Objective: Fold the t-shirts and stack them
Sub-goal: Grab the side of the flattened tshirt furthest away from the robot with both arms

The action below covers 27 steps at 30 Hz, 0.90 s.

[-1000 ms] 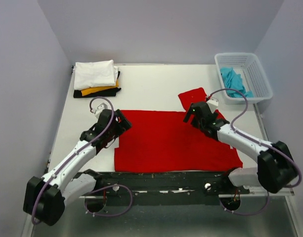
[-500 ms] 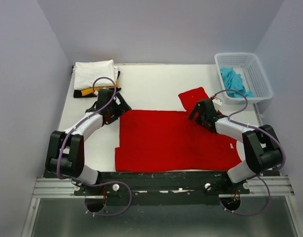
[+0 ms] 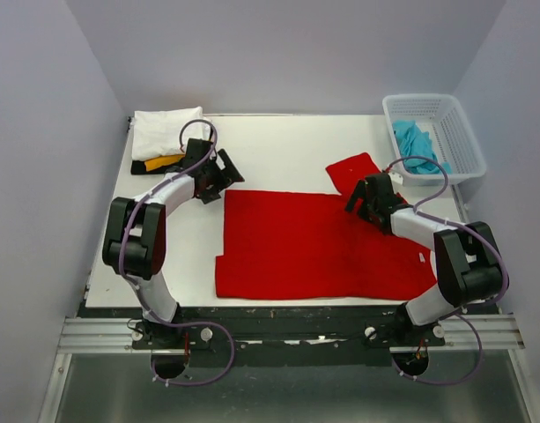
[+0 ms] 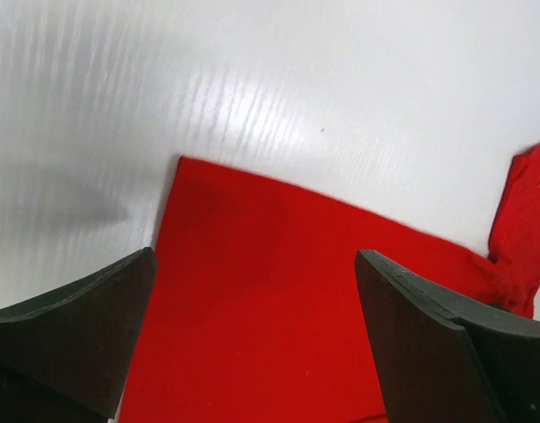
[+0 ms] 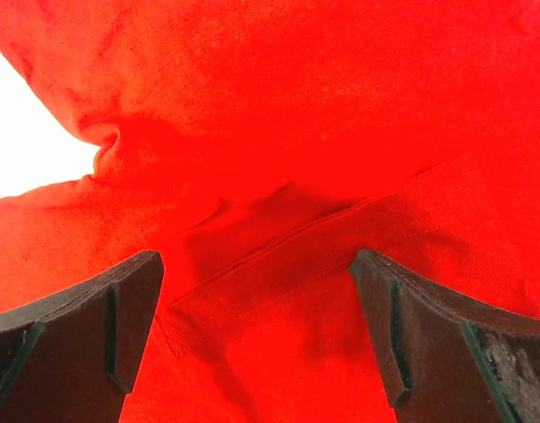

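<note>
On the white table [image 3: 278,145], the bright red cotton t-shirt [image 3: 314,242] lies spread flat, one sleeve pointing toward the white plastic lattice basket [image 3: 468,145] that holds a turquoise tee [image 3: 415,141]. The left gripper [image 3: 225,170] is wide open at the shirt's far left corner. The right gripper [image 3: 361,196], jaws equally spread, is over the sleeve seam and holds nothing.

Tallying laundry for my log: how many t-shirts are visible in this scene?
5. A bright red cotton tee spread out in the middle; a turquoise tee in the white plastic lattice basket; a folded white tee, yellow-orange tee and black tee stacked far-left. More may hide underneath.
</note>
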Each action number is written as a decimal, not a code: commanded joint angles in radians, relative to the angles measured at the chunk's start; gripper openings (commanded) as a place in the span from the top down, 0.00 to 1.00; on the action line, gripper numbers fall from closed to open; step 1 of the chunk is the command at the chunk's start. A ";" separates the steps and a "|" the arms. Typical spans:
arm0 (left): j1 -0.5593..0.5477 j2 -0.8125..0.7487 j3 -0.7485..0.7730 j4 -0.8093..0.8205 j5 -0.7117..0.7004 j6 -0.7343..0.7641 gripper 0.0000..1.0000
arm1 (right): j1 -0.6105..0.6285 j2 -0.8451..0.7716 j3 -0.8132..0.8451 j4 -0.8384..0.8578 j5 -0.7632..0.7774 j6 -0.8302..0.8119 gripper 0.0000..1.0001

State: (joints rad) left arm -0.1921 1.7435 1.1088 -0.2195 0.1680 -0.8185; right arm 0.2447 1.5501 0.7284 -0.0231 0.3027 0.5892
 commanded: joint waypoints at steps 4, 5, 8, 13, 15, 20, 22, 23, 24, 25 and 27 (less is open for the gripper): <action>0.000 0.169 0.224 -0.156 -0.003 -0.004 0.01 | -0.014 -0.010 -0.004 -0.007 -0.107 -0.091 0.00; 0.000 0.188 0.243 -0.177 -0.005 -0.015 0.01 | -0.013 -0.020 -0.008 -0.004 -0.111 -0.096 0.00; -0.001 0.218 0.251 -0.169 0.026 -0.025 0.01 | -0.014 -0.050 -0.016 0.004 -0.129 -0.103 0.00; -0.006 0.234 0.266 -0.203 -0.010 -0.014 0.01 | -0.014 -0.103 -0.026 0.008 -0.160 -0.109 0.00; -0.013 0.255 0.308 -0.256 -0.017 -0.002 0.01 | -0.014 -0.120 -0.030 0.008 -0.167 -0.110 0.00; -0.059 0.275 0.341 -0.309 -0.002 0.028 0.01 | -0.014 -0.170 -0.043 0.009 -0.146 -0.111 0.00; -0.071 0.275 0.318 -0.277 0.056 0.030 0.01 | -0.013 -0.189 -0.049 0.009 -0.152 -0.112 0.00; -0.081 0.272 0.316 -0.278 0.050 0.030 0.01 | -0.013 -0.195 -0.052 0.010 -0.154 -0.109 0.00; -0.090 0.271 0.314 -0.283 0.042 0.027 0.01 | -0.014 -0.201 -0.053 0.009 -0.155 -0.108 0.00; -0.095 0.269 0.311 -0.284 0.037 0.025 0.02 | -0.014 -0.206 -0.055 0.010 -0.162 -0.107 0.00; -0.101 0.265 0.304 -0.280 0.034 0.020 0.10 | -0.014 -0.215 -0.062 0.009 -0.175 -0.107 0.00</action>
State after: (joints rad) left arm -0.2733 2.0075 1.4364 -0.4679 0.1818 -0.8070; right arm 0.2352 1.3609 0.6907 -0.0204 0.1627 0.4946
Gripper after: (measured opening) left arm 0.972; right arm 0.998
